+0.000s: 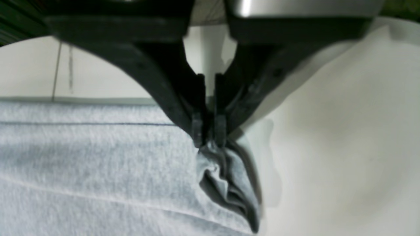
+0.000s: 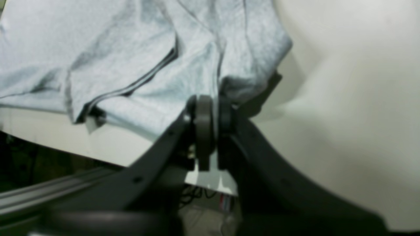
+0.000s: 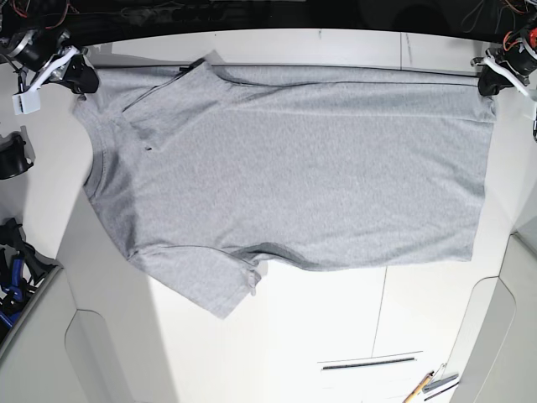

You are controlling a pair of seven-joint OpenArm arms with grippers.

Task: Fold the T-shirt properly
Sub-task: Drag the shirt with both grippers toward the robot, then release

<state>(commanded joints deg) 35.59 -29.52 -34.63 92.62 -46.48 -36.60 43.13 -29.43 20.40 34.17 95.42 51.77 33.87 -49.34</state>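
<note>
The heather-grey T-shirt (image 3: 294, 168) lies spread on the white table (image 3: 319, 336), plain side up, with no lettering showing. Its neck end is at the left and its hem at the right. One sleeve (image 3: 210, 281) sticks out at the lower left. My left gripper (image 3: 489, 84) is at the far right corner, shut on a bunched corner of the T-shirt (image 1: 226, 177) near the hem; the gripper (image 1: 210, 141) pinches the fabric at its tips. My right gripper (image 3: 84, 82) is at the far left corner, and the right wrist view shows the gripper (image 2: 211, 105) shut on the T-shirt (image 2: 131, 49) by the folded-over upper sleeve.
Small tools or pens (image 3: 432, 384) lie at the front right edge of the table. A narrow slot (image 3: 369, 363) runs in the tabletop near the front. Blue cables (image 3: 10, 277) hang off the left side. The table's far edge runs just behind both grippers.
</note>
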